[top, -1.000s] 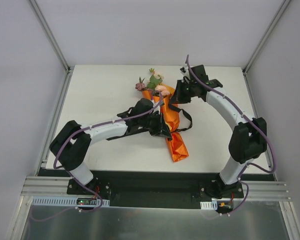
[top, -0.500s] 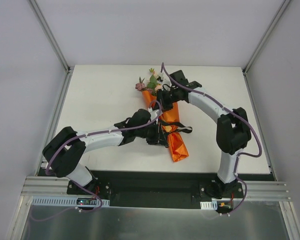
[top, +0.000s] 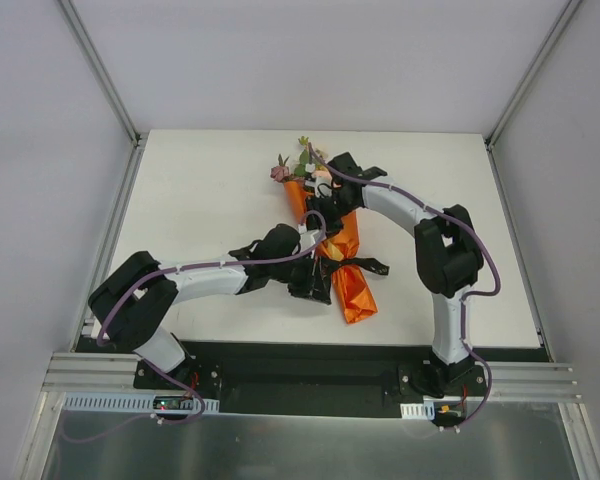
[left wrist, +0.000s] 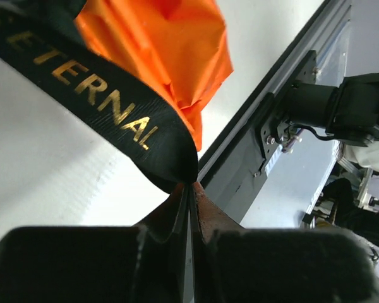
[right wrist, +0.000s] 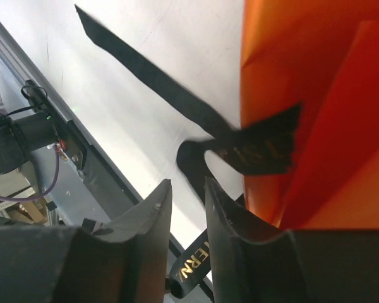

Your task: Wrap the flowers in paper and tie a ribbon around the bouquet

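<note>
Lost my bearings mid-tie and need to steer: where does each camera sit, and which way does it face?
Top: fixed above and behind the bases, looking down on the table; left arm and right arm meet at the bouquet.
Left wrist: on the left arm, low, facing the table's near edge; the shut left pincer pinches the ribbon beside the paper.
Right wrist: on the right arm, facing the near edge too; the parted right pincer frames the ribbon.
Shared: both wrist views show ribbon and paper.
</note>
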`<action>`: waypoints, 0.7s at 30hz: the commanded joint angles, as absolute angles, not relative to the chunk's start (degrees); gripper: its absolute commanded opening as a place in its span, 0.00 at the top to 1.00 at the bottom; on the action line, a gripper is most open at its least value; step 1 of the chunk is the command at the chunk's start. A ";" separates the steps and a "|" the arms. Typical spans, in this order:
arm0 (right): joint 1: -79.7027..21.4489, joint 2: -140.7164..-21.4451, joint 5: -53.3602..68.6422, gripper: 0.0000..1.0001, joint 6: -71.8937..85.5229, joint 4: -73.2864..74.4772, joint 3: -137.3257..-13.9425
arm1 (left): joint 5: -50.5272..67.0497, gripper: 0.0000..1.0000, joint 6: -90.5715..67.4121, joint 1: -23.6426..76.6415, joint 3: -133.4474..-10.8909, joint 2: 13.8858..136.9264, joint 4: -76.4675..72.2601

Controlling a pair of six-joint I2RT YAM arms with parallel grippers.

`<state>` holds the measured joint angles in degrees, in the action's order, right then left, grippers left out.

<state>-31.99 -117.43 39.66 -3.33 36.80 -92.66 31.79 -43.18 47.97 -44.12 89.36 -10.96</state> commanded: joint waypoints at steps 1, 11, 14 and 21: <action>-34.63 -112.33 41.22 0.63 -1.15 35.69 -93.17 | 34.89 1.00 -38.32 48.69 -47.37 88.95 -21.71; -25.50 -99.06 39.73 0.02 3.69 38.22 -92.38 | 37.00 1.00 -40.87 48.52 -46.50 89.56 -24.96; -22.08 -93.71 36.83 0.01 4.74 39.37 -89.66 | 37.26 1.00 -41.74 48.52 -47.19 90.00 -25.05; -20.48 -74.04 23.74 0.10 5.71 31.31 -71.96 | 39.81 1.00 -45.61 47.29 -52.55 94.65 -20.23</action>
